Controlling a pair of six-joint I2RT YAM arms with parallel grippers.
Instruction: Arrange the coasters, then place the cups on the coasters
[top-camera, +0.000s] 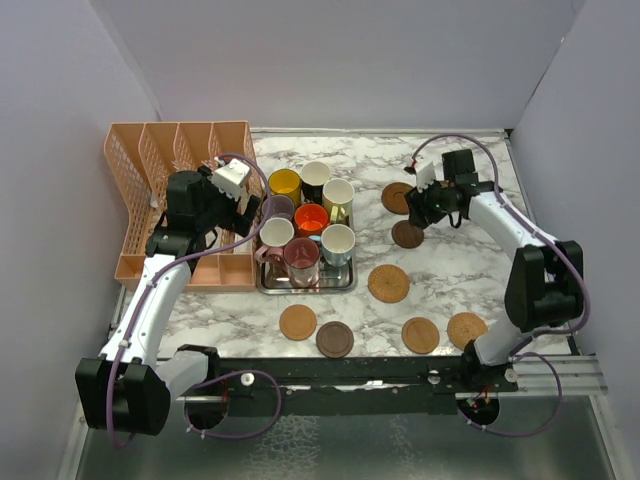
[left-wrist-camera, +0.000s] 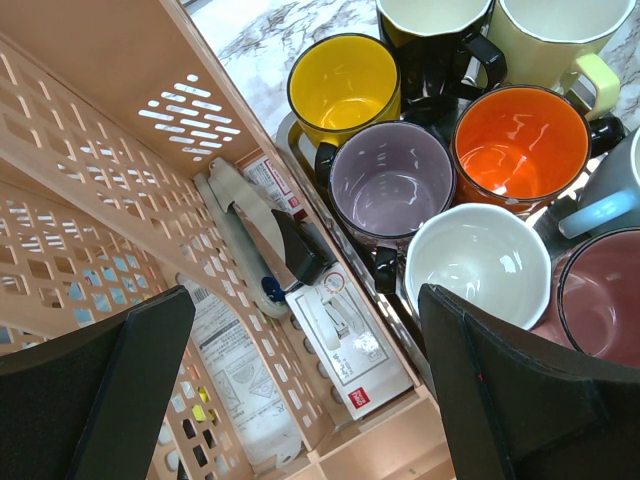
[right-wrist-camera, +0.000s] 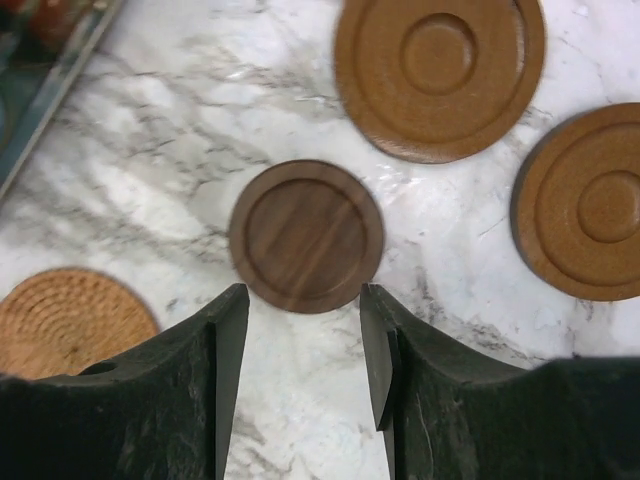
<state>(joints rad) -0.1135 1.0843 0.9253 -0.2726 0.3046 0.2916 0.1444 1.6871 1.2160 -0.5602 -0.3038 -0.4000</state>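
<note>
Several cups crowd a steel tray (top-camera: 268, 286): yellow (left-wrist-camera: 343, 85), purple (left-wrist-camera: 392, 180), orange (left-wrist-camera: 520, 145) and a white-inside one (left-wrist-camera: 478, 262) among them. My left gripper (left-wrist-camera: 305, 300) hangs wide open above the line between the tray and the organizer, holding nothing. A dark walnut coaster (right-wrist-camera: 306, 235) lies flat on the marble just beyond the tips of my right gripper (right-wrist-camera: 303, 300), which is open and empty. Two tan coasters (right-wrist-camera: 438, 70) (right-wrist-camera: 585, 200) and a woven coaster (right-wrist-camera: 65, 320) lie around it. More coasters (top-camera: 297, 322) (top-camera: 334, 339) (top-camera: 420, 335) (top-camera: 466, 329) lie along the front.
A peach plastic organizer (top-camera: 170, 160) stands left of the tray, with a packaged stapler (left-wrist-camera: 340, 340) in one slot. Grey walls close in the table at the back and on both sides. The tray's edge (right-wrist-camera: 50, 90) runs close to the right gripper's left.
</note>
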